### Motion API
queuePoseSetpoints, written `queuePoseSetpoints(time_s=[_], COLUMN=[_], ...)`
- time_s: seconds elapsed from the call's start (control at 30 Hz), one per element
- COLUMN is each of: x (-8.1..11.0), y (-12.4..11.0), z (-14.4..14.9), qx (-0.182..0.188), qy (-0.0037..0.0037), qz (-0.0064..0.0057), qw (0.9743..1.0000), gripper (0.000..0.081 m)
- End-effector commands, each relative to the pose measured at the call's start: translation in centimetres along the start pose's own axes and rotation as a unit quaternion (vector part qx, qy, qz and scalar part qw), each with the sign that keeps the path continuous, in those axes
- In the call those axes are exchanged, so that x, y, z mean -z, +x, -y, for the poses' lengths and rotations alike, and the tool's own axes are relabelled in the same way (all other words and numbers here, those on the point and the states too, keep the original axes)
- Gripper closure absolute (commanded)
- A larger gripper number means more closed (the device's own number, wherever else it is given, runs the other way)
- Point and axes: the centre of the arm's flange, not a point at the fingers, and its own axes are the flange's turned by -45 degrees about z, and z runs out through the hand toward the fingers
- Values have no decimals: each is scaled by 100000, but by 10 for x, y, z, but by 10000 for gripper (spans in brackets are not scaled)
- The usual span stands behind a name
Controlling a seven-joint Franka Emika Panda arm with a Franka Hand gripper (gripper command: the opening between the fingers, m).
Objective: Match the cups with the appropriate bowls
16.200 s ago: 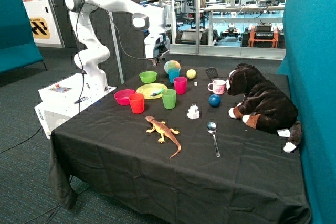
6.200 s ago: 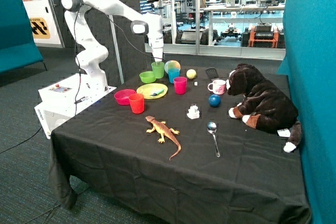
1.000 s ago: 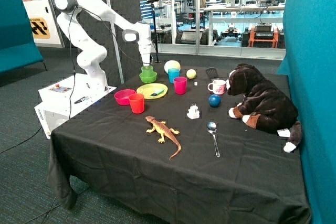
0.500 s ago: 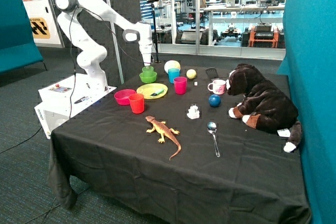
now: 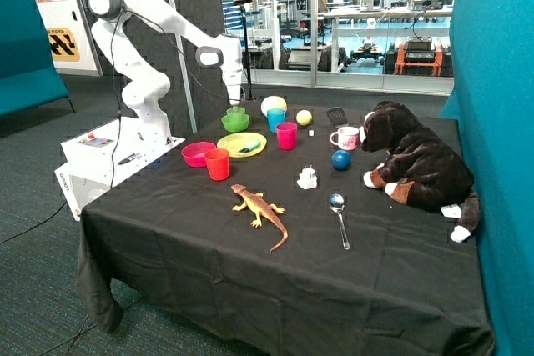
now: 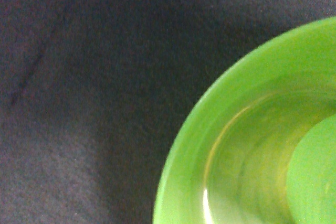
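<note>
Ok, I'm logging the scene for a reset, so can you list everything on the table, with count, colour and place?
Bowls: 2; lime green bowl at the far edge, magenta-pink bowl near the robot base.
Cups: 4; green cup in the green bowl, red cup by the pink bowl, magenta cup and teal cup past the plate.
Plate: 1, yellow-green, at the far left of the table.
Balls: 3; pale, yellow, blue.
Mug: 1, white.
Lizard: 1, orange.
Spoon: 1, silver.
Plush dog: 1, brown.
Gripper: 1, white, above the green cup.

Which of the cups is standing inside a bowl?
The light green cup: it stands in the lime green bowl, under the gripper. The red, pink and blue cups stand on the cloth.
</note>
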Motion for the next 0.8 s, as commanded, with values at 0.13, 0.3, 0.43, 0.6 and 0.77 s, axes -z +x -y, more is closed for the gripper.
queuePoseSetpoints(time_s=[0.13,0.3,0.43,0.6,0.77], x=[17,47,58,71,78], y=[8,20,25,32,35], z=[-1,-11,-16,-31,-46], qx=[379,208,-213,-3101,-7230], qy=[-7,-7,-8,-12,-17], qz=[128,128,128,128,127], qw=[99999,100000,100000,99952,99738], gripper=[435,518,522,525,478])
